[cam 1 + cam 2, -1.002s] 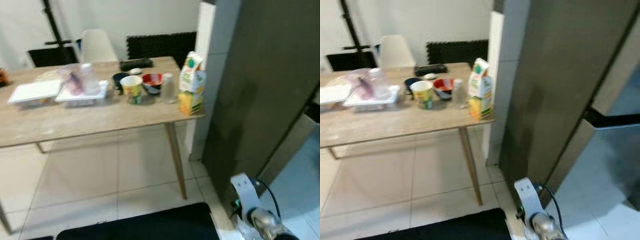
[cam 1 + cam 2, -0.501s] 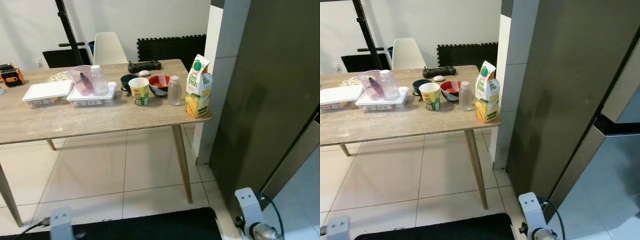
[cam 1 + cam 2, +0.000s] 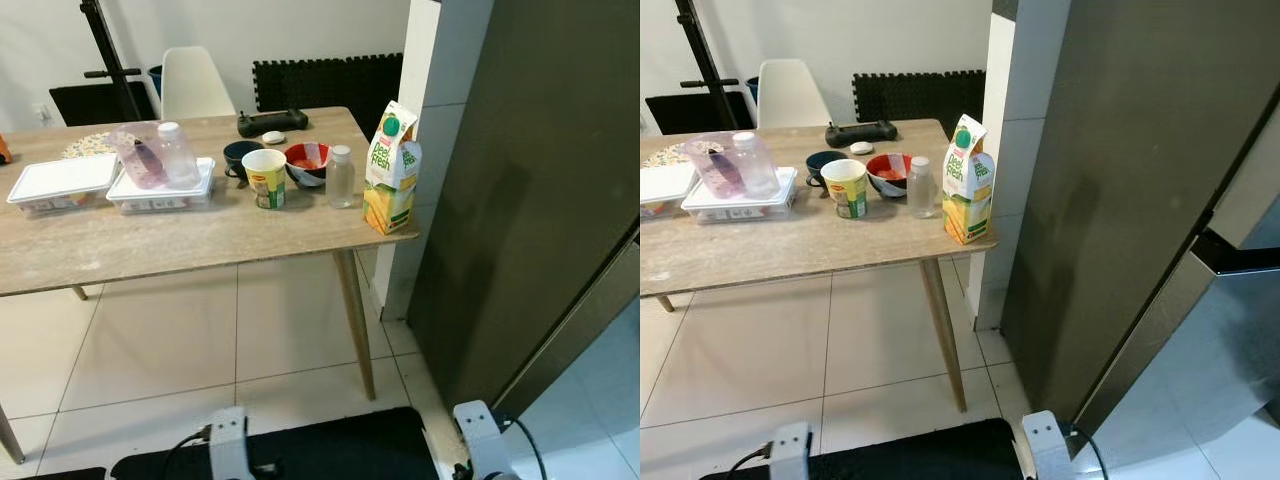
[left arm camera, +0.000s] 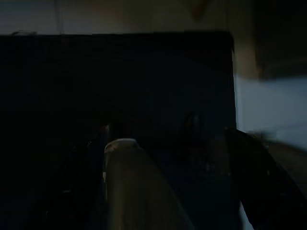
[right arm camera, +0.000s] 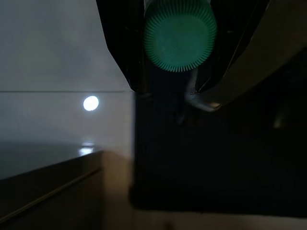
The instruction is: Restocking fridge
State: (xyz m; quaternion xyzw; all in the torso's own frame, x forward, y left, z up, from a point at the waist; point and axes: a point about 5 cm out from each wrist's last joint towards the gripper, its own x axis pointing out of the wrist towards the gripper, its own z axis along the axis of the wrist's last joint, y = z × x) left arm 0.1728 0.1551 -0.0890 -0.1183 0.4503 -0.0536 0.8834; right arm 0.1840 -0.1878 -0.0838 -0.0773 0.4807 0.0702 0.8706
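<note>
Pale floor tiles lie under a wooden table point(image 3: 180, 245) where we see, from left to right, lidded plastic boxes point(image 3: 160, 188), a paper cup point(image 3: 264, 177), a clear bottle point(image 3: 341, 176) and a juice carton point(image 3: 390, 168), beside the dark matte fridge point(image 3: 530, 190). Our left gripper point(image 4: 163, 158) hangs in shadow and we cannot tell how its fingers stand, while our right gripper point(image 5: 180, 72) has its black fingers clamped around a bottle with a ridged green cap point(image 5: 180, 36).

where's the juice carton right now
The juice carton stands upright at the table's right front corner in the eye views, beside the small clear bottle, close to the white pillar.
</note>
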